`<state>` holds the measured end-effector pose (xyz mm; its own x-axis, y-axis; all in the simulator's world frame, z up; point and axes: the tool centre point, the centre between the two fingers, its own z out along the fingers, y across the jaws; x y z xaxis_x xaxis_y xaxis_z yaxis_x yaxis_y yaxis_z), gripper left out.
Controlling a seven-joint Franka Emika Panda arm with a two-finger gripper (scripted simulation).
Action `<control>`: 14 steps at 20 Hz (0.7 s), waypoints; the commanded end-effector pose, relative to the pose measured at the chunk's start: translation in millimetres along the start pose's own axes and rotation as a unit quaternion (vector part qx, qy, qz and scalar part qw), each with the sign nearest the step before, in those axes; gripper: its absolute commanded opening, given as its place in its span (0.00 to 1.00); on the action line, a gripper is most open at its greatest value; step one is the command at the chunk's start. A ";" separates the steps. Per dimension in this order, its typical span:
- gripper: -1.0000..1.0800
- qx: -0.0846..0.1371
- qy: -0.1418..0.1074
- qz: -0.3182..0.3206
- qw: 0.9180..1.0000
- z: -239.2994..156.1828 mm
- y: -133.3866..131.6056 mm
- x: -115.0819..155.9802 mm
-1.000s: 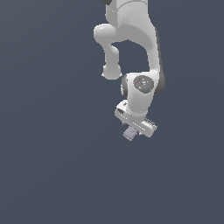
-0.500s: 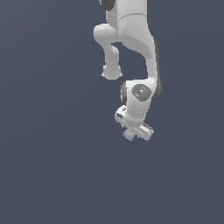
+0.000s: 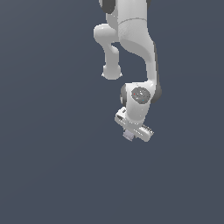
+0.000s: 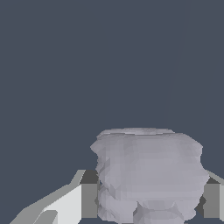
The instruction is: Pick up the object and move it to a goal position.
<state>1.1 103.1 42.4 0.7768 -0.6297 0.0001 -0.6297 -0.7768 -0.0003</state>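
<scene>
gripper (image 3: 130, 134) lower, lumpy lilac object (image 4: 148, 175)

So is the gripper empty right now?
No, the wrist view shows the lumpy lilac object sitting between the gripper's fingers.

A plain, flat slate-blue backdrop (image 3: 48, 166) fills both views.
</scene>
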 end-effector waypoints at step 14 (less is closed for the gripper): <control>0.00 0.000 0.000 0.000 1.000 -13.4 5.5 -3.5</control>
<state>-3.5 101.5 51.3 0.7766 -0.6300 -0.0003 -0.6300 -0.7766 0.0003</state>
